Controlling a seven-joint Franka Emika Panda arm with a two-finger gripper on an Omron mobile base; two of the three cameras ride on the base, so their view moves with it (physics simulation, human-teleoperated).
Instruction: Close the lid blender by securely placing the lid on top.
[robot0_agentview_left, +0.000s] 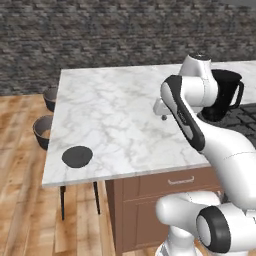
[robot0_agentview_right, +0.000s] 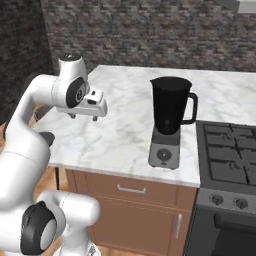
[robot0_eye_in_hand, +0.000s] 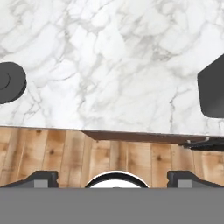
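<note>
- Brick wall (robot0_agentview_left: 100, 35) dark grey, across the back of both base views.
- Wood floor (robot0_agentview_left: 20, 200) to the left of the island and below its near edge.
- Tabletop (robot0_agentview_left: 115, 115) white marble, on brown cabinets with a drawer (robot0_agentview_right: 130, 189).
- Stove (robot0_agentview_right: 230, 155) black, with grates, set against the right end of the tabletop, knobs on its front.
- Arm (robot0_agentview_left: 200, 125) white with dark joints, bent over the tabletop's near right part.
- Blender (robot0_agentview_right: 170, 120) upright near the tabletop's front edge, just beside the stove; black jar open at the top, handle toward the stove, grey base with a round knob facing front.
- Two stools (robot0_agentview_left: 44, 131) with dark bowl-like seats, off the tabletop's left side, partly tucked under it.
- Lid (robot0_agentview_left: 77, 156) flat on the tabletop at its near left corner, close to the edge, well apart from the blender; also at the left edge of the hand view (robot0_eye_in_hand: 9, 82).
- Gripper (robot0_agentview_right: 83, 116) above bare marble, between lid and blender, pointing down, holding nothing; fingers (robot0_eye_in_hand: 41, 178) spread wide apart at the hand view's bottom corners.
</note>
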